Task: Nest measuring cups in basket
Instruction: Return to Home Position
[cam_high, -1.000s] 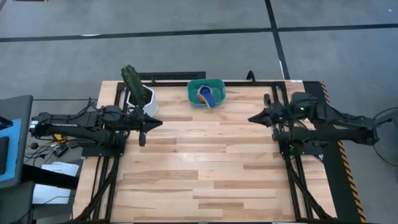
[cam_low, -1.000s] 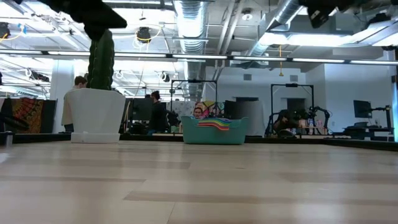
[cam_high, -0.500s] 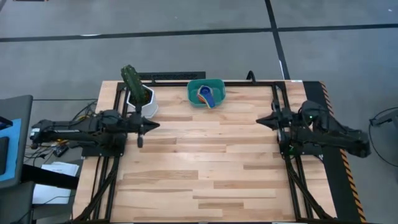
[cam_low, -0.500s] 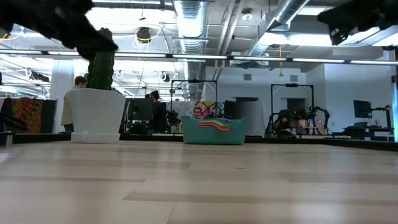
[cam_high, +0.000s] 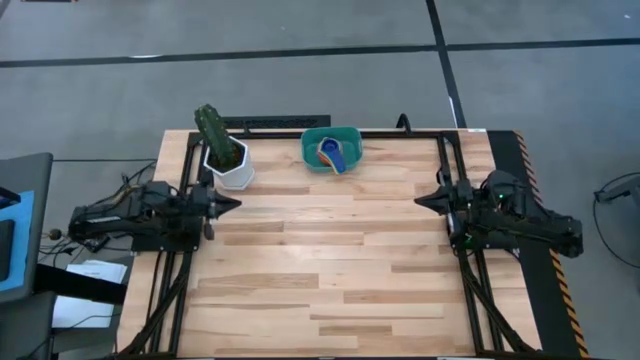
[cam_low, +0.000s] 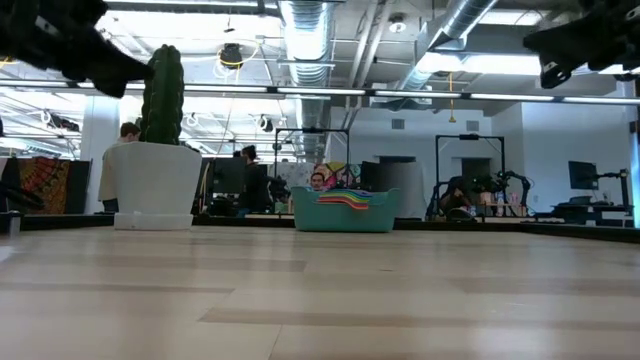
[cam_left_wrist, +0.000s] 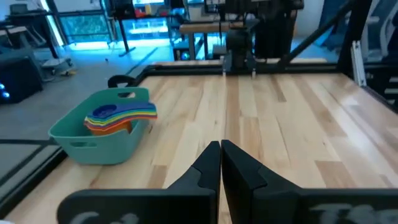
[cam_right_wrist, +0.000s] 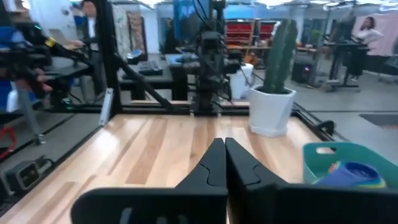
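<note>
The teal basket (cam_high: 331, 148) stands on its base at the table's far edge, near the middle. The measuring cups (cam_left_wrist: 119, 116) sit stacked one inside another in it, their coloured rims showing above its wall (cam_low: 345, 199). My left gripper (cam_high: 234, 203) is shut with nothing in it, pulled back at the table's left edge and pointing level toward the right. My right gripper (cam_high: 420, 201) is shut with nothing in it at the right edge, pointing level toward the left. Both are far from the basket (cam_right_wrist: 339, 163).
A white pot with a green cactus (cam_high: 224, 158) stands on the table left of the basket, just beyond my left gripper. Black frame rails (cam_high: 452, 170) run along the table's left, right and far edges. Bare wood (cam_high: 330, 260) fills the middle and near part.
Both arms have drawn back toward their own table edges and sunk lower, my left gripper toward the left edge, my right toward the right edge. Their fingers stay together. The basket and cups have not moved.
</note>
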